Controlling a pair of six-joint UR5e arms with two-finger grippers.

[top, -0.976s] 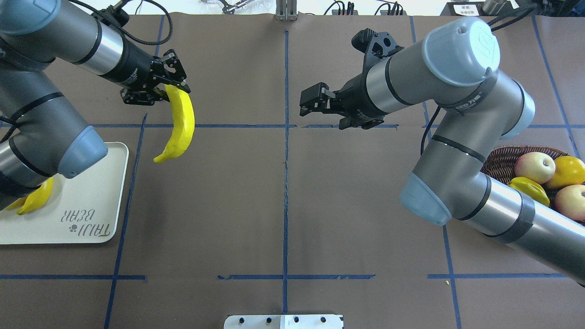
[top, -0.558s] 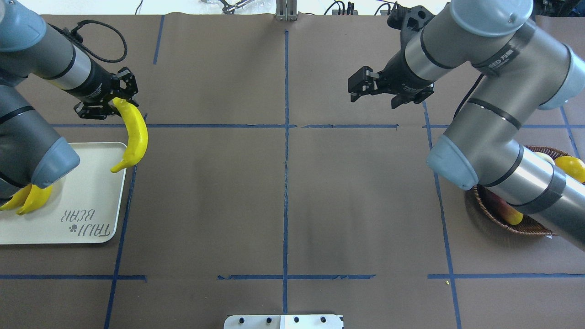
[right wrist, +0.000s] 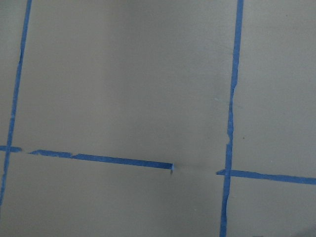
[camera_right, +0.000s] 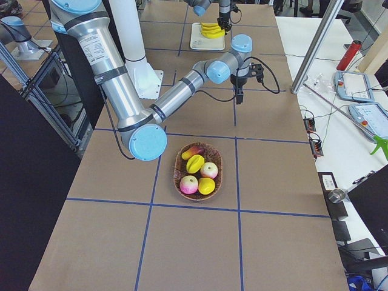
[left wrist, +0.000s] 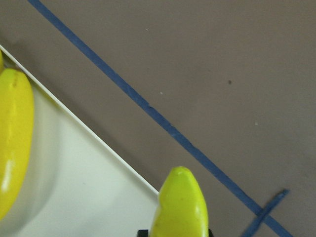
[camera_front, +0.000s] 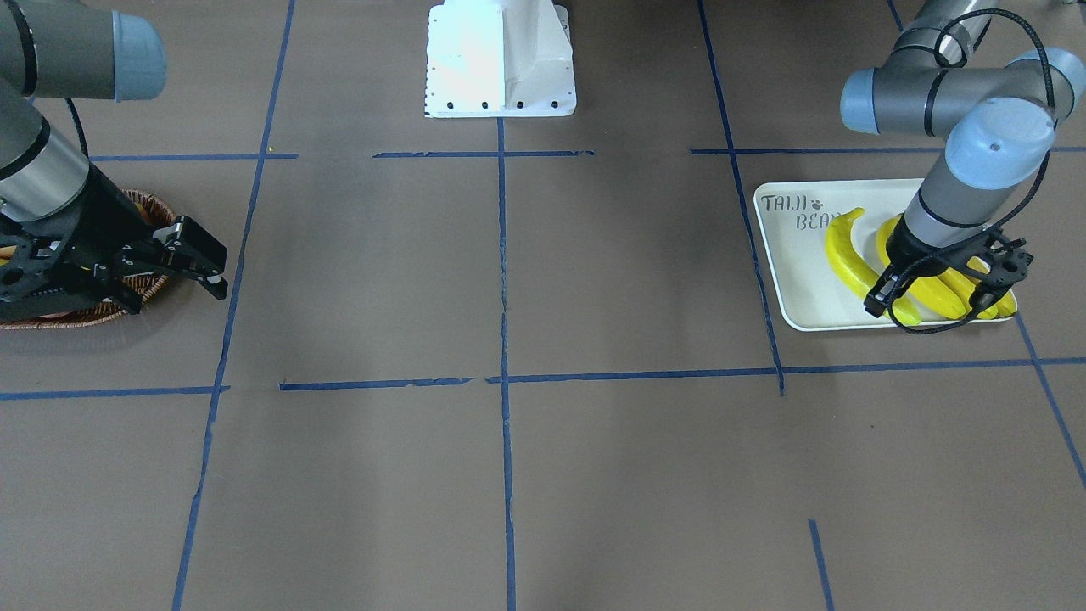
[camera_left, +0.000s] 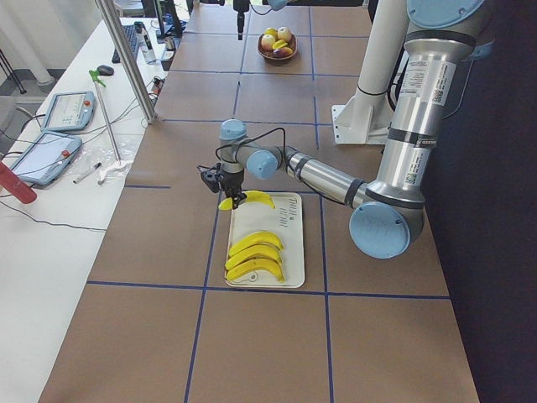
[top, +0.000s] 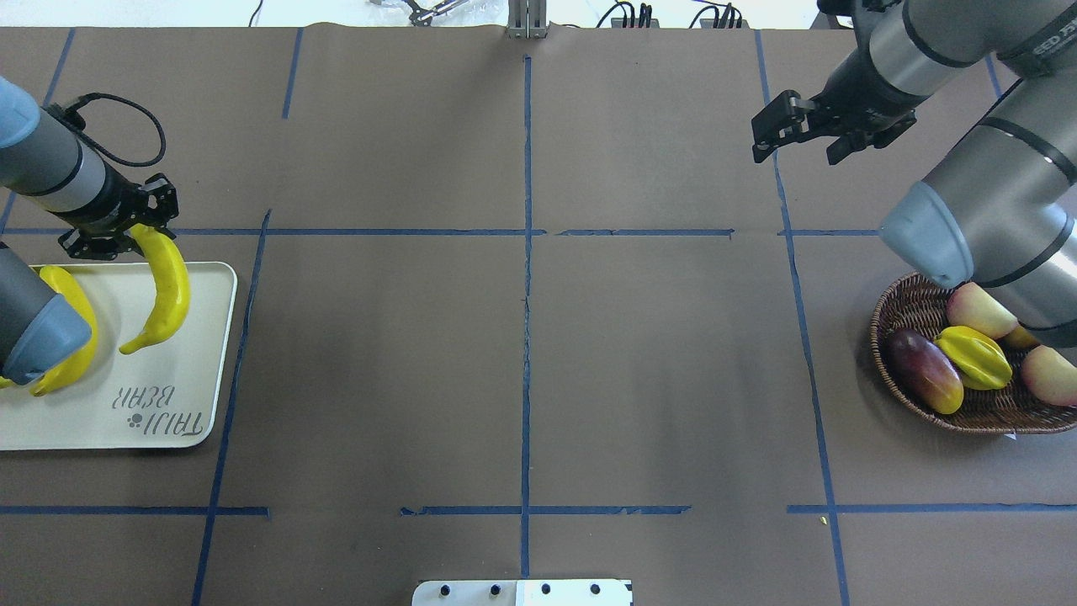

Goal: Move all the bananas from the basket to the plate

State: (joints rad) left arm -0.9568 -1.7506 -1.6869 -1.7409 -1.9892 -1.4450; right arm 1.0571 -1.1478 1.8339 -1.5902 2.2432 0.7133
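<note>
Now above the plate [top: 181, 396], the left hand [top: 128, 237] pinches the apparently last banana [top: 168, 290] by one end, needing only lowering and release; the right hand [top: 798, 145] hangs spread, empty.

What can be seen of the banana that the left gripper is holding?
The banana is long, curved, smooth and bright yellow, with a glossy skin and a slightly greenish tip in the wrist view. The left gripper is shut on its far end. The rest curves toward the robot over the cream plate, near the plate's edge toward the table's middle. Whether its free tip touches the plate cannot be told. It is apart from the other bananas on the plate.
</note>
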